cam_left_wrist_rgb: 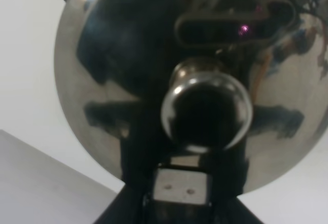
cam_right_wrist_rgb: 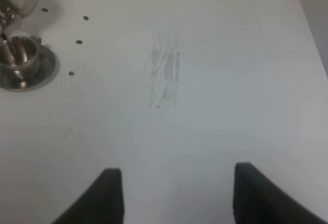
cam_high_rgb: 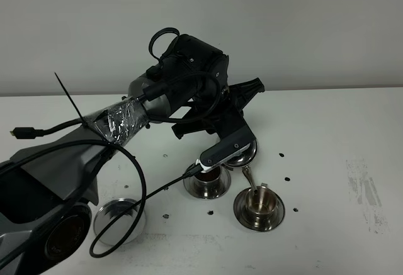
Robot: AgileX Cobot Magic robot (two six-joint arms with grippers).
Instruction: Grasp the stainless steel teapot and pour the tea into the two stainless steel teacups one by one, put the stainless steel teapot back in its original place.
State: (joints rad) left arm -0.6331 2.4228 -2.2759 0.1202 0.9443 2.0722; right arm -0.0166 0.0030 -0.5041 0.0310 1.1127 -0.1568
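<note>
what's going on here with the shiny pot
The left arm holds the teapot tipped, its spout over the near cup, apparently pouring. The other cup stands beside it, and the pot's saucer sits empty. The right gripper hangs over the table, jaws open, holding nothing.

Steel teapot tilted, spout seemingly over one teacup; second teacup beside.

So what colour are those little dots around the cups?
Black dots, clearest in the right wrist view.
</note>
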